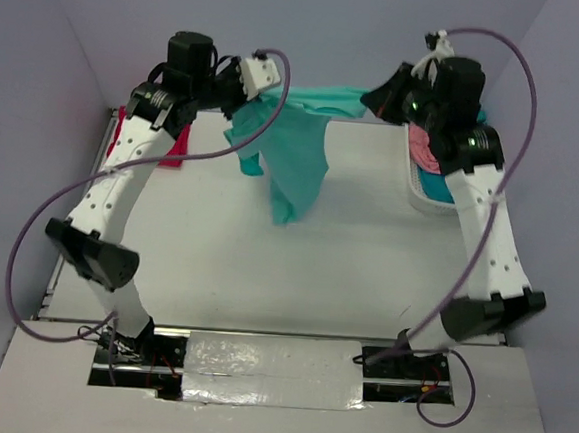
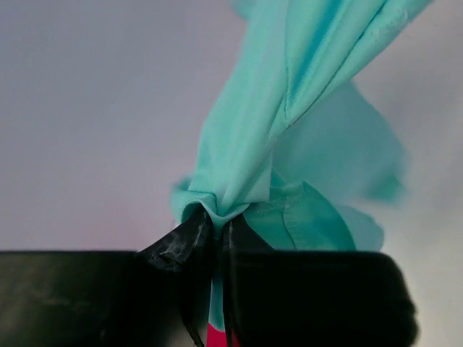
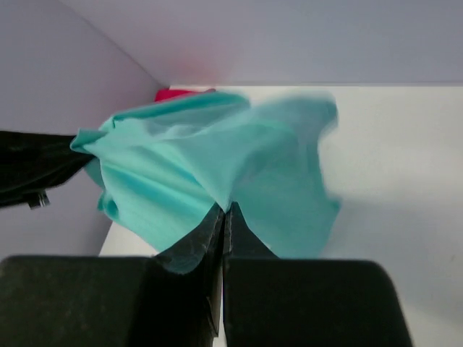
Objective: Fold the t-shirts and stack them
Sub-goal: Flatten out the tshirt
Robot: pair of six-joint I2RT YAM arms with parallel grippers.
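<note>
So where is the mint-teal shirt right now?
Top view: the mint-teal shirt hangs above the far middle of the table, held up by the left claw and right claw, red shirt to its left, basket to its right.

We see a plain mint-teal t-shirt (image 1: 299, 162), a crimson t-shirt (image 1: 180, 151), a salmon-pink t-shirt (image 1: 422, 150), a teal-blue t-shirt (image 1: 438, 191), a white lattice basket (image 1: 414, 192), a white table (image 1: 366, 263)
</note>
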